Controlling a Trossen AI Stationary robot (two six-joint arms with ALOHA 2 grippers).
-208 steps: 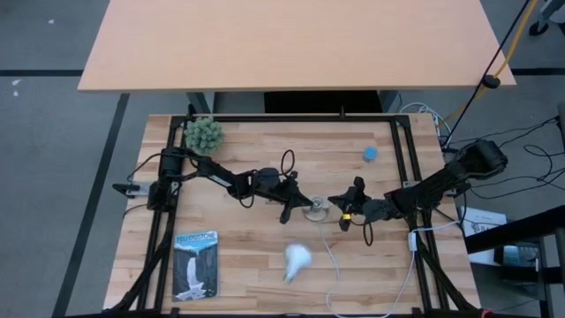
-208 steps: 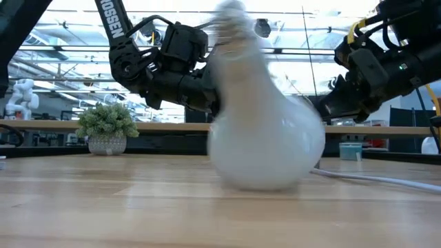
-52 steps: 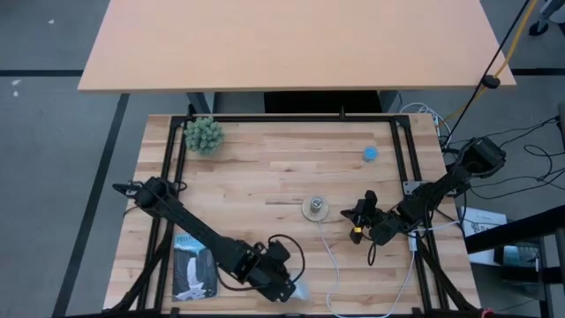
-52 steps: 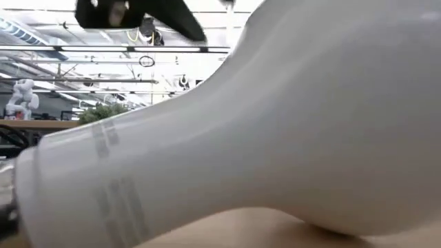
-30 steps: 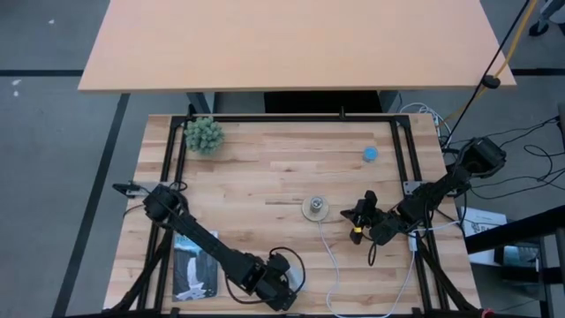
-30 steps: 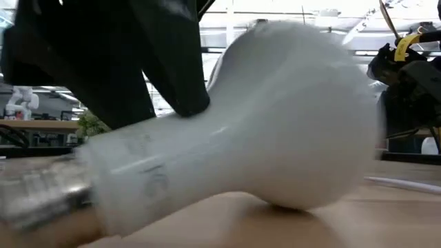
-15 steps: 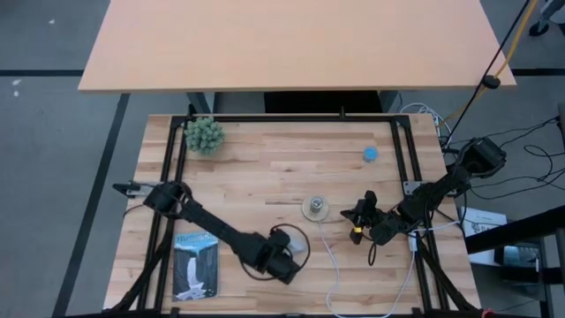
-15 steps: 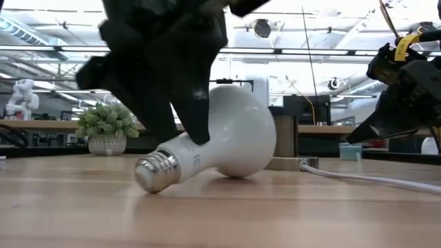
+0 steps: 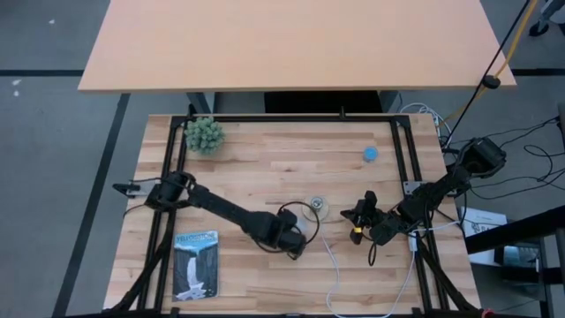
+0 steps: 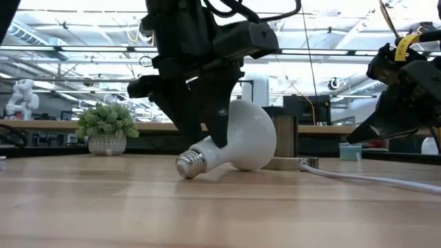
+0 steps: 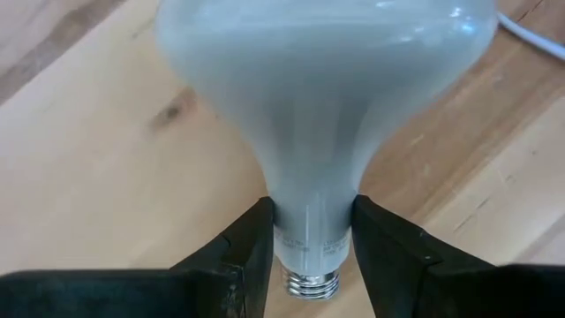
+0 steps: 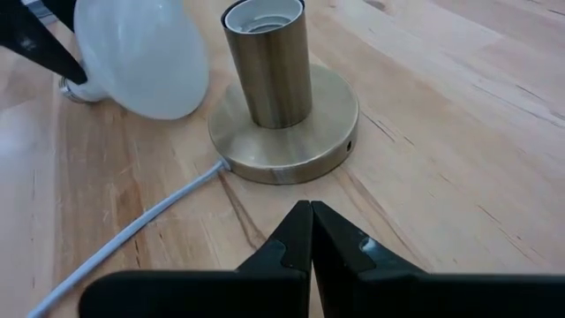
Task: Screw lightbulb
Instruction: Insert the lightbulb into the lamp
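Tabletop (image 9: 247, 177): left pincer (image 9: 297, 237) grips lightbulb (image 10: 241, 143) neck, now carried beside socket (image 12: 281, 106); right pincer (image 12: 310, 231) closed.

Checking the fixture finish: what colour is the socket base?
Brushed brass-gold socket base, clearest in the right wrist view.

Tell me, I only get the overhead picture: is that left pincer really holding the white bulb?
Observer: Yes. The left pincer clamps the lightbulb at its narrow neck, just above the screw end.
Operator: Is the bulb upright?
Observer: No, it is tilted in the low view, screw end down near the table, dome raised.
Operator: And the other arm?
Observer: The right pincer is shut, pointing at the brass socket.
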